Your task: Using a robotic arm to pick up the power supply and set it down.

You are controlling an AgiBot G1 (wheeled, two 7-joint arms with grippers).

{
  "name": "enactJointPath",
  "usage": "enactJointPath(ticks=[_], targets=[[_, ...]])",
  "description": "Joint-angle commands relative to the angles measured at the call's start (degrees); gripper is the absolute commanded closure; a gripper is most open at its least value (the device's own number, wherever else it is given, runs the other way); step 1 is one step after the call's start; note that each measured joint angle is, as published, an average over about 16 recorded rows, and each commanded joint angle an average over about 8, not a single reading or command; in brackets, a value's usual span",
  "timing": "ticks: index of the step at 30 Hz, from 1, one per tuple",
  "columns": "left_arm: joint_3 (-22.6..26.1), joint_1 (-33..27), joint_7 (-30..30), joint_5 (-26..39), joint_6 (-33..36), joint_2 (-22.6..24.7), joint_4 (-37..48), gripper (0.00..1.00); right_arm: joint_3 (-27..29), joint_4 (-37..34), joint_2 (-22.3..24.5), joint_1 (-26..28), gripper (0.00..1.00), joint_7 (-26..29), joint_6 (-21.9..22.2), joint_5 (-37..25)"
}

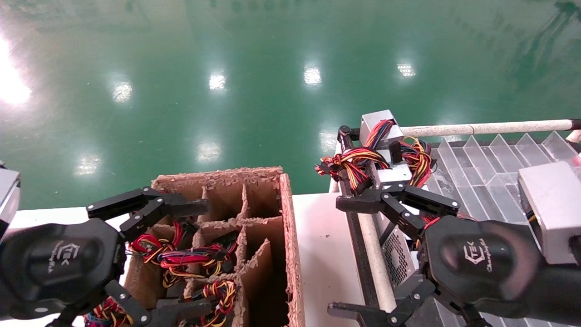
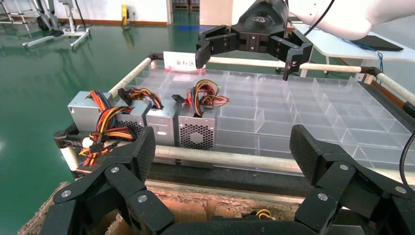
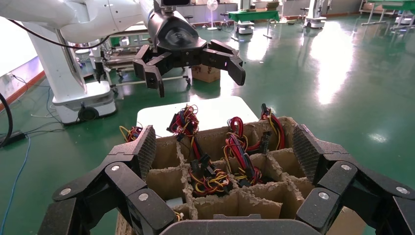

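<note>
Both grippers are standing empty with fingers spread wide; nothing is being held. The step in hand appears to be the approach before a pick.

The left gripper (image 1: 154, 259) is hovering at the lower left of the head view, over the divided cardboard box (image 1: 286, 236). Wire bundles (image 1: 190, 261) in red, yellow and black are showing from several of the box's compartments; the units beneath them are largely hidden, so their exact seating cannot be told.

The right gripper (image 1: 358, 259) is hovering at the lower right of that view, over the near edge of the clear plastic tray (image 1: 490, 163). A row of power supplies (image 2: 161, 120) is standing along that tray edge, mesh vents outward, wires on top. The nearest power supply (image 1: 395, 254) is lying directly under the spread right fingers, apart from them.

In judgement, the next move is calling for tilting the level-pointing hand down before bracketing one metal case between the fingers while keeping clear of loose wires, which could snag.
</note>
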Motion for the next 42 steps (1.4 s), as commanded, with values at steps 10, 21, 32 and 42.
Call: enactJointPath(ticks=[10, 21, 32, 42], targets=[[0.0, 0.0, 0.0, 0.0, 0.0, 0.0, 0.0, 0.01, 0.0, 0.0, 0.0, 0.0, 0.00, 0.0, 0.0, 0.0], [0.0, 0.0, 0.0, 0.0, 0.0, 0.0, 0.0, 1.00, -0.4, 0.3, 0.1, -0.1, 0.00, -0.1, -0.4, -0.6], [0.0, 0.0, 0.0, 0.0, 0.0, 0.0, 0.0, 1.00, -8.3, 0.2, -3.8, 3.8, 0.00, 4.0, -3.7, -9.3], [0.0, 0.0, 0.0, 0.0, 0.0, 0.0, 0.0, 1.00, -17.4, -1.9, -9.0, 10.3, 0.00, 2.6, -5.0, -15.3]])
